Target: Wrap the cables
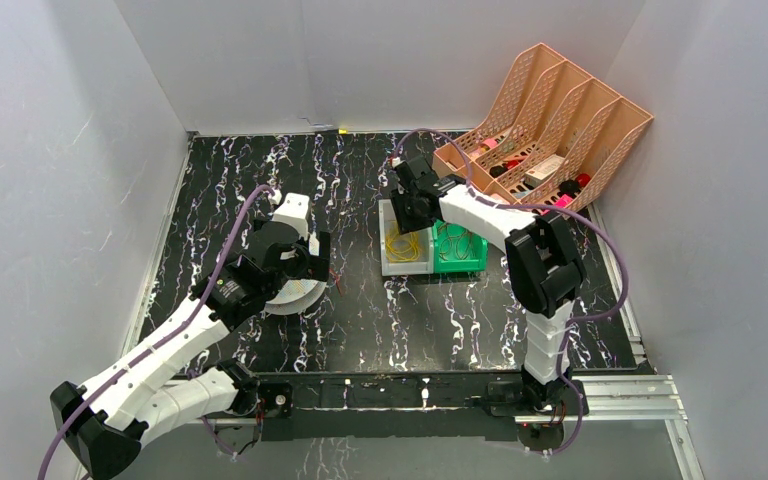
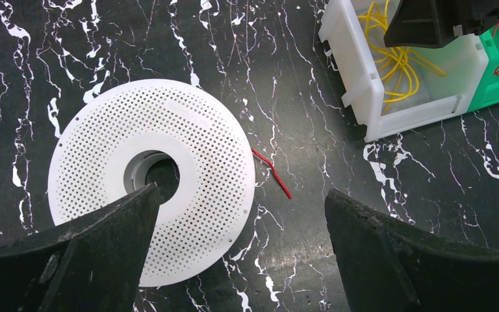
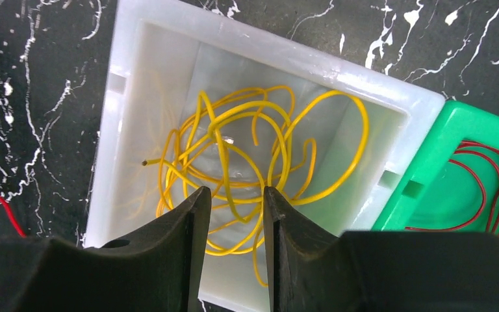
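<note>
The yellow cables [image 3: 224, 120] lie in a loose tangle inside a white bin [image 3: 266, 52]; they also show in the top view [image 1: 403, 243] and the left wrist view [image 2: 396, 58]. My right gripper [image 3: 235, 192] hangs just above the tangle with its jaws a narrow gap apart and nothing between them; in the top view it [image 1: 408, 205] is over the bin. The white perforated round spool [image 2: 188, 130] lies flat on the table. My left gripper [image 2: 242, 195] is wide open and empty well above the spool's right edge [image 1: 295, 293].
A green bin [image 3: 455, 123] holding thin red wires [image 3: 494, 169] touches the white bin's right side. A short red wire end [image 2: 273, 172] sticks out beside the spool. A peach file organizer [image 1: 560, 110] stands at the back right. White walls enclose the table.
</note>
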You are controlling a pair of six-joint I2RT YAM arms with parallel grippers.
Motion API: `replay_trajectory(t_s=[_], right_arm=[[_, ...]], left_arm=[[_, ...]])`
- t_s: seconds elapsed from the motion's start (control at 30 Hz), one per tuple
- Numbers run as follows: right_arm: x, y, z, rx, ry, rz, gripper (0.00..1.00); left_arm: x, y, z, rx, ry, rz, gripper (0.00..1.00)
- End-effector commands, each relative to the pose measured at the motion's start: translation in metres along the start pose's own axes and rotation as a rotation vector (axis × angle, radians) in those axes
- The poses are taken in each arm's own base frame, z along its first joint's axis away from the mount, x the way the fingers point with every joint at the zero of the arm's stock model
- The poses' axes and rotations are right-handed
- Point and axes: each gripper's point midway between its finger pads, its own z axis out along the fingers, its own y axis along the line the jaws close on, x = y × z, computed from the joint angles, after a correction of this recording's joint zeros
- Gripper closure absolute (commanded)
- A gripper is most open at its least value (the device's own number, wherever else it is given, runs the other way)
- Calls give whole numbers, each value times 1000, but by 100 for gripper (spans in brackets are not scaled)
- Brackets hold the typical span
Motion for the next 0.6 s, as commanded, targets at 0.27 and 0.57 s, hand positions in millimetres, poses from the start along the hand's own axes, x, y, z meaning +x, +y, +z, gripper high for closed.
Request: replay_trajectory(t_s=[0.27, 0.57], right_arm=[[-21, 7, 14, -47, -40, 16, 67], [-39, 15, -12, -86, -94, 29, 100]], left_arm=[[-3, 6, -4, -19, -19, 13, 2], [-2, 6, -3, -23, -13, 20, 2]])
